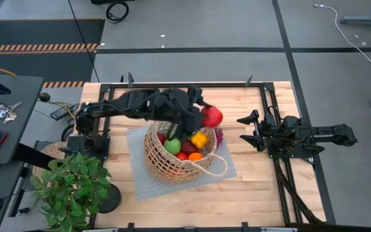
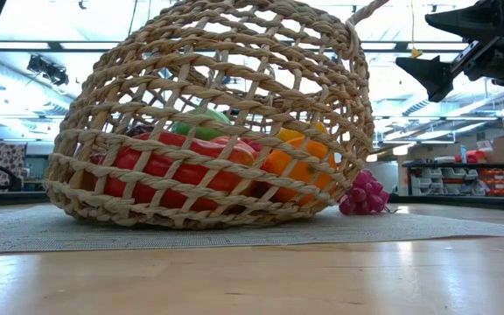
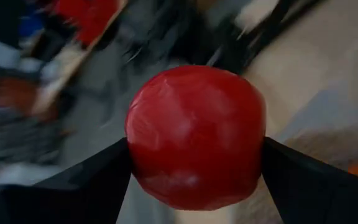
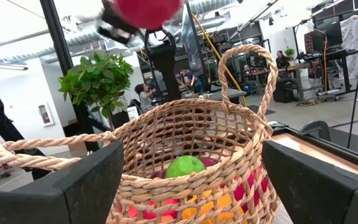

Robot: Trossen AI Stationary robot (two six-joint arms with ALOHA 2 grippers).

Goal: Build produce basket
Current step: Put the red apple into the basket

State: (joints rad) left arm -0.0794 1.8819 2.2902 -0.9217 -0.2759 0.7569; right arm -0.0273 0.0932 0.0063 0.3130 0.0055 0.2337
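Observation:
The woven tan basket (image 1: 176, 154) stands on a grey mat (image 1: 140, 183) mid-table. It holds produce: a green fruit (image 1: 172, 146), a yellow pepper (image 1: 199, 139), an orange (image 1: 196, 156) and red pieces. A red apple (image 1: 212, 116) hangs in the air over the basket's far right rim, with my left gripper (image 1: 205, 116) shut on it. In the right wrist view the apple (image 4: 148, 11) shows high above the basket (image 4: 185, 155). Purple grapes (image 2: 363, 192) lie on the mat against the basket's right side. My right gripper (image 1: 251, 131) waits open at the table's right. My left gripper pinches the red apple between its two fingers, which sit on the apple's opposite sides (image 3: 135, 155). The fingers (image 3: 291, 174) come from the table's left, slanting down. The apple is lifted clear, above the basket's rim.
A leafy potted plant (image 1: 73, 187) stands at the table's near left corner. Black frame rails (image 1: 272, 116) run along the table's edges. Bare wood (image 1: 192, 206) lies between the mat and the near edge. People and equipment show in the room behind.

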